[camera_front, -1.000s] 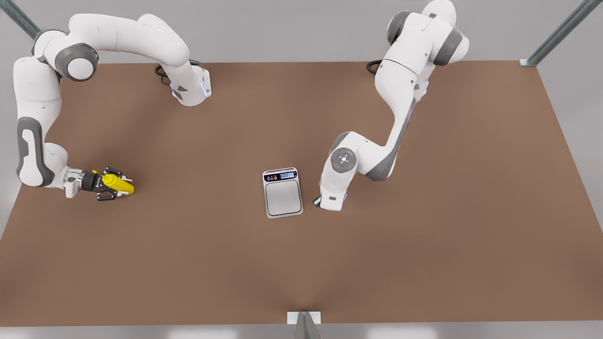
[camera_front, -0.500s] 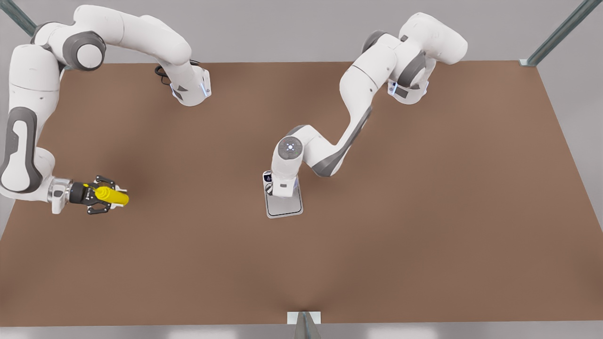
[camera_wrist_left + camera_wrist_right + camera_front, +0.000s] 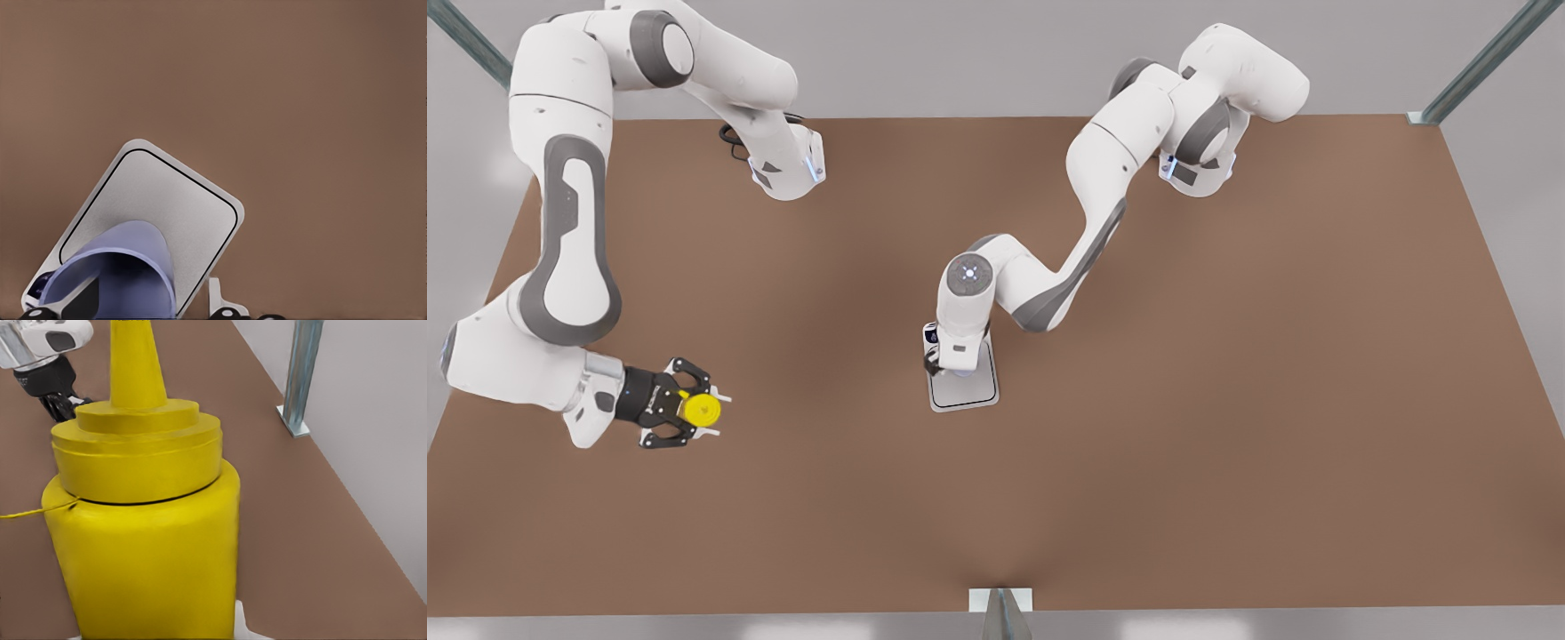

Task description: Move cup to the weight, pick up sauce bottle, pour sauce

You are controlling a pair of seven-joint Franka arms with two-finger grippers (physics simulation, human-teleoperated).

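The yellow sauce bottle is off the table at the front view's left, nozzle pointing up, with my right gripper shut on it. Its body is close up in the right wrist view. The silver-grey weight lies at the table's middle. My left gripper hangs straight down over its display end. In the left wrist view the lavender cup stands upright on the weight's platform, right under that gripper. In the front view the arm's hand covers the cup.
A brown table spreads wide between the two arms and toward the front view's right. Metal posts stand at its far corners. A small bracket sits at the near edge. My left arm is in the distance in the right wrist view.
My right gripper lifted the bottle from lying to nozzle-up and carried it nearer and toward the front view's right. My left arm swung from beside the weight to over it, then stayed.
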